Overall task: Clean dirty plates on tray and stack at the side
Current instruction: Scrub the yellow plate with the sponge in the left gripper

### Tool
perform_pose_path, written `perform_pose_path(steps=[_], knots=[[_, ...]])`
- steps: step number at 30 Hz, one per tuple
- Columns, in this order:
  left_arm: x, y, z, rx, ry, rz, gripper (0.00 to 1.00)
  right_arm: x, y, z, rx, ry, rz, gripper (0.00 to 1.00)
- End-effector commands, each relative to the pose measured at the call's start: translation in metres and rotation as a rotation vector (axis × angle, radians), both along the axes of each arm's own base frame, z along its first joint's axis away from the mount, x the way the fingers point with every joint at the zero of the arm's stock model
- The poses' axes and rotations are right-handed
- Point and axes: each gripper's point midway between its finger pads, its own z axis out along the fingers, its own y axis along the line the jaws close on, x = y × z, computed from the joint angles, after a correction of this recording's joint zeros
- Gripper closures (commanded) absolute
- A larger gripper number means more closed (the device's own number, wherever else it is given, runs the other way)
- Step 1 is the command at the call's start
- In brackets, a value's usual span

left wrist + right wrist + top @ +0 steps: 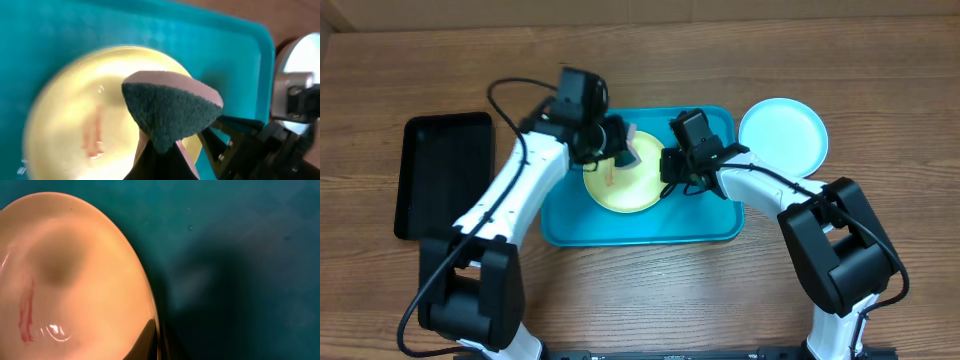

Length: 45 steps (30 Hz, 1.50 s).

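Note:
A yellow-green plate [625, 185] with an orange-red smear [94, 140] lies on the turquoise tray [705, 215]. My left gripper [618, 150] is shut on a sponge [172, 112] with a dark green scrub face and pink back, held just above the plate. My right gripper [672, 175] is shut on the plate's right rim [152, 325], one finger inside and one outside. A light blue plate [782, 135] lies on the table right of the tray.
A black rectangular tray [442, 170] lies on the wooden table left of the turquoise tray. The two arms are close together over the tray's middle.

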Motion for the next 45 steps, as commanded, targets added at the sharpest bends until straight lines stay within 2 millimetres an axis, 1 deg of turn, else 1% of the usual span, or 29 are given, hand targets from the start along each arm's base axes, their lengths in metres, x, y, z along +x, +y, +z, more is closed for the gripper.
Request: perform_pose_path(steps=[1,3,8,11,14,17,18,21,22,25,27,30,32,34,36,40,45], knots=[[-0.008,0.002,-0.021,0.034,0.034,0.08,0.96,-0.014,0.004,-0.018,-0.01,0.057,-0.018,0.96],[-0.009,0.007,-0.029,0.055,0.036,0.108,0.96,-0.013,0.005,-0.017,-0.008,0.054,-0.018,0.96],[-0.002,0.004,-0.049,0.037,0.061,0.147,0.96,-0.013,0.006,-0.017,-0.006,0.051,-0.016,0.96],[-0.002,0.004,-0.069,0.046,0.097,0.154,0.96,-0.014,0.005,-0.018,-0.008,0.059,-0.015,0.96],[-0.006,0.006,-0.09,0.067,0.142,0.15,0.96,-0.015,0.004,-0.018,-0.011,0.063,-0.015,0.96],[-0.01,0.012,-0.104,0.119,0.158,0.11,0.96,-0.016,0.004,-0.019,-0.013,0.066,-0.015,0.96],[-0.01,0.019,-0.106,0.151,0.156,0.106,0.96,-0.016,0.004,-0.019,-0.014,0.066,-0.015,0.96],[-0.011,0.051,-0.106,0.294,0.153,0.158,0.96,-0.017,0.003,-0.019,-0.017,0.071,-0.015,0.96],[-0.011,0.065,-0.105,0.349,0.154,0.184,0.96,-0.017,0.003,-0.019,-0.018,0.072,-0.015,0.96],[-0.012,0.096,-0.095,0.473,0.171,0.237,0.96,-0.017,0.002,-0.02,-0.021,0.072,-0.016,0.96],[-0.01,0.109,-0.088,0.52,0.175,0.234,0.96,-0.017,0.002,-0.02,-0.021,0.072,-0.016,0.96],[0.0,0.113,-0.074,0.536,0.158,0.194,0.96,-0.017,0.002,-0.02,-0.021,0.072,-0.016,0.96],[0.008,0.107,-0.067,0.504,0.138,0.189,0.96,-0.017,0.002,-0.02,-0.021,0.072,-0.016,0.96],[0.014,0.089,-0.064,0.415,0.126,0.162,0.96,-0.017,0.002,-0.02,-0.021,0.072,-0.016,0.96],[0.017,0.057,-0.062,0.255,0.122,0.101,0.96,-0.017,0.003,-0.02,-0.021,0.072,-0.016,0.96],[0.015,0.003,-0.062,0.036,0.121,0.001,0.96,-0.017,0.003,-0.02,-0.02,0.072,-0.016,0.96],[0.003,-0.028,-0.078,0.039,0.14,-0.066,0.96,-0.017,0.003,-0.02,-0.02,0.072,-0.016,0.96]])
